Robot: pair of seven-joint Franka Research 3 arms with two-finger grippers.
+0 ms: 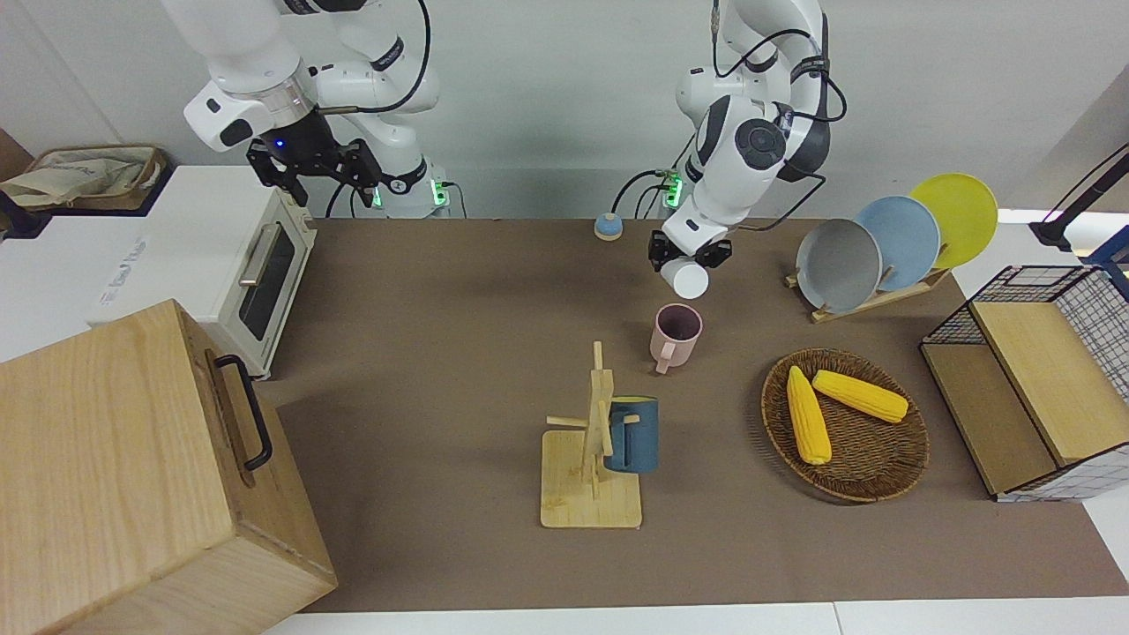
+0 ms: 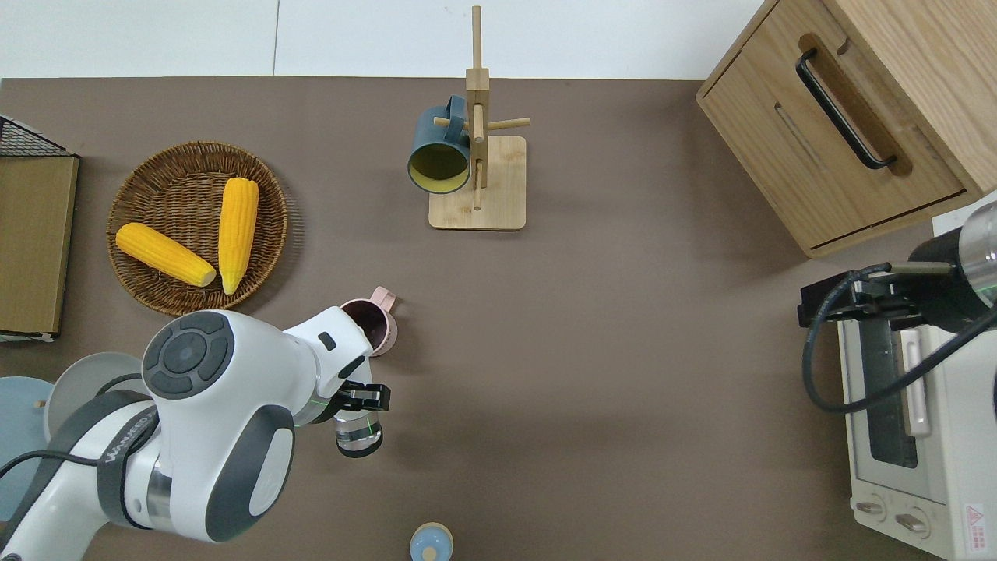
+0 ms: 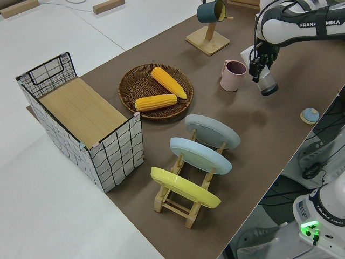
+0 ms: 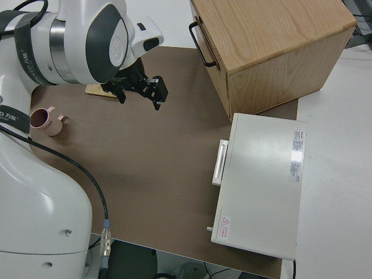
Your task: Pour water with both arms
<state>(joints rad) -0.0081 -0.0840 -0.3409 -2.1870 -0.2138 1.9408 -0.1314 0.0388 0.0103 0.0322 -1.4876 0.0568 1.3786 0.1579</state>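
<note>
My left gripper (image 1: 689, 255) has its fingers clamped on the sides of a clear bottle (image 1: 687, 279). I hold it up off the table and tipped over at a slant, because a side grip lets my wrist roll it for a pour. From overhead the bottle (image 2: 359, 435) hangs over bare brown table, a little nearer to me than the pink mug (image 1: 676, 335). It is not over the mug's mouth, so nothing can go in from here. I cannot tell which end of the bottle is the open one, nor whether there is water in it.

The mug stands upright with its opening up and its handle turned away from me, which leaves the rim on my side free to pour over. I judge it to be the thing I must fill. The next move, I think, is to carry the bottle out over that rim before tipping it further. A pour begun too soon would wet the table.

A small round blue piece (image 1: 606, 227) lies on the table near my base. It may be the bottle's cap, put down out of the way.

My right gripper (image 1: 310, 169) hangs in front of the toaster oven (image 1: 265, 265) at the right arm's end of the table. Its fingers are apart and hold nothing.
</note>
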